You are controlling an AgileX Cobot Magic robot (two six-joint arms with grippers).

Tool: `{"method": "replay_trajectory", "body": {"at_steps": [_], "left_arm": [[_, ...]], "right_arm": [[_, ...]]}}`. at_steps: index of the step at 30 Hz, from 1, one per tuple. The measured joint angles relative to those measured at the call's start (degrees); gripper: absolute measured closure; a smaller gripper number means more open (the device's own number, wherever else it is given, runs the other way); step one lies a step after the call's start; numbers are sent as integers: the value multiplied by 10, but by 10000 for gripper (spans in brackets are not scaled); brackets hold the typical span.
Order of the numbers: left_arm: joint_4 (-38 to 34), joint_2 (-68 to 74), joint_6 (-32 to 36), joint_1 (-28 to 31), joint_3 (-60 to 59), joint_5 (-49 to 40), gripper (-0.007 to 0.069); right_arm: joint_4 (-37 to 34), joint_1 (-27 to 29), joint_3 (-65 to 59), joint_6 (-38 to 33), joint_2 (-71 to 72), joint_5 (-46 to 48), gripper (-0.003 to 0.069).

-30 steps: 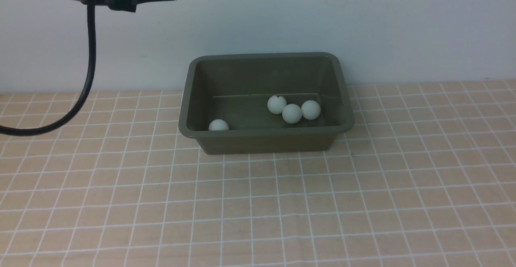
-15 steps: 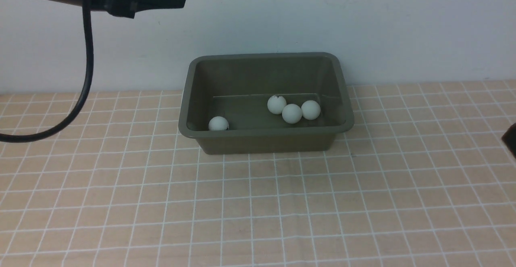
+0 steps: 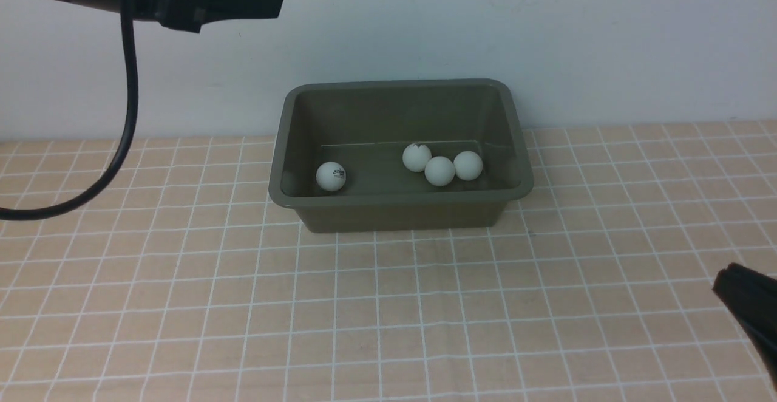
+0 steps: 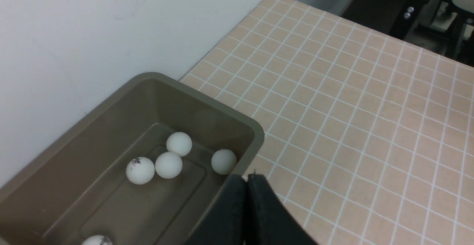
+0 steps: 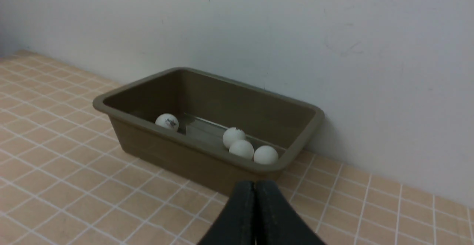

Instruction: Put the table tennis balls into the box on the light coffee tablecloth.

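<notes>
Left gripper [image 4: 247,180] high, jaws pressed flat together, nothing between them. From the front it hangs at about 10 o'clock of the box [image 3: 400,198], well above it, cable [image 3: 124,122] looping down from the arm. In its wrist view the tips sit just over the box's rim.

Right gripper [image 5: 254,186] also closed, empty, fingers [image 5: 242,200] meeting in a seam. It enters the front view low, at about 4 o'clock of the box, well apart from it.

Box on the cloth [image 3: 388,305], back wall near the white wall [image 3: 546,37].

Balls: five in all, all inside the box (the front view shows four). Three in a touching row [image 3: 438,169] toward 3 o'clock of the floor. One alone [image 3: 331,176] toward 9 o'clock, dark logo showing. A fifth [image 4: 223,161] shows only in the left wrist view, against a corner wall.
</notes>
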State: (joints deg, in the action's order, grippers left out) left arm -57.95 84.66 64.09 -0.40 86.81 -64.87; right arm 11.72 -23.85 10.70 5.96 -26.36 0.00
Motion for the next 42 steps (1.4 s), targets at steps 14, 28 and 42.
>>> {"method": "replay_trajectory", "body": {"at_steps": [14,28,42], "left_arm": [[-21,0,0,0,0,-52,693],[-22,0,0,0,0,-52,693],[-52,0,0,0,0,-53,693]], "right_arm": [[-113,30,-10,2,19,48,676],[-82,218,-45,2,150,92,676],[-97,252,-121,2,243,185,676]]}}
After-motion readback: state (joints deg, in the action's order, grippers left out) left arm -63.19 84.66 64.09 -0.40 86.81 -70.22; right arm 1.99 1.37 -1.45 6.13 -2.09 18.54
